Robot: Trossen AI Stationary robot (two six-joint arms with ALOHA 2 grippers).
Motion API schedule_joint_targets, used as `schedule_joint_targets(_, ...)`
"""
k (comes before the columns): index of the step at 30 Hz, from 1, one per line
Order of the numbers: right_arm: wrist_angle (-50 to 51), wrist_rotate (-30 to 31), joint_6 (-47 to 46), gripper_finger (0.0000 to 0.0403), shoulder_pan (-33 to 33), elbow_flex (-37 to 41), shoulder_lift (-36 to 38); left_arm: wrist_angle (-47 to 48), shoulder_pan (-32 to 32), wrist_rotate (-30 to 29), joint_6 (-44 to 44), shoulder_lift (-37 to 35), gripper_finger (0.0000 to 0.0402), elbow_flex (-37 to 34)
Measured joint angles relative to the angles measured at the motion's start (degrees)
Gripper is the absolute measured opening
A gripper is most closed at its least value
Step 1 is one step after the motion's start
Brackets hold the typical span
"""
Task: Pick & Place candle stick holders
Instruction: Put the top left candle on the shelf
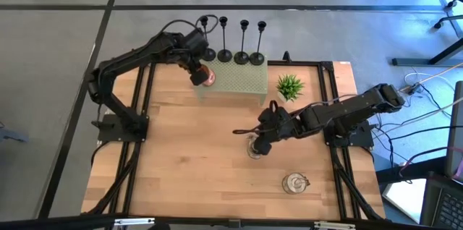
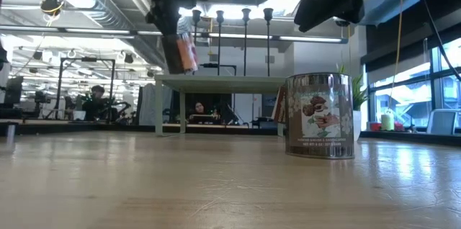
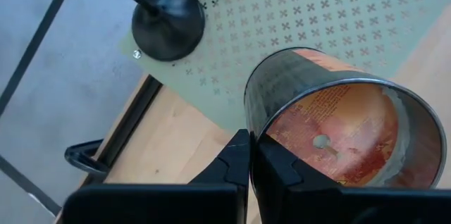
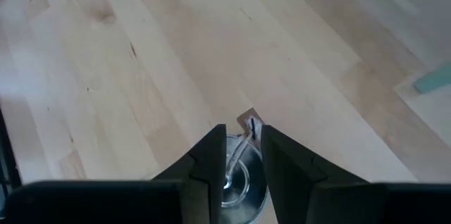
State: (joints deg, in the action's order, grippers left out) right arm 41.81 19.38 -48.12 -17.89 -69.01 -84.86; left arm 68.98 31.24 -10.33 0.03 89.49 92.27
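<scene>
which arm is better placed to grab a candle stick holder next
Left, probably. Its pincer is at the green mat beside the candle stick holders, though shut on a jar. The right pincer is mid-table at a glass jar.

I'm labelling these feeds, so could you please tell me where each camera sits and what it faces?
High: overhead, straight down; both arms, table.
Low: tabletop height, level toward the room; arms overhead.
Left wrist: left gripper pinching a jar rim.
Right wrist: right gripper over another jar.
Shared: candle stick holders in high, low and left wrist.
</scene>
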Motion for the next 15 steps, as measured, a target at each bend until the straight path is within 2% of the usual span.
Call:
schedule_joint_targets(9, -0.5, 0.0, 0.0, 0.0093, 0.3, 0.0, 0.0, -0.6, 0.5, -0.1, 0.1, 1.9, 0.0005, 0.2)
schedule_joint_targets(15, -0.5, 0.0, 0.0, 0.0093, 0.3, 0.0, 0.0, -0.3, 0.5, -1.8, 1.2, 2.2, 0.0029, 0.0)
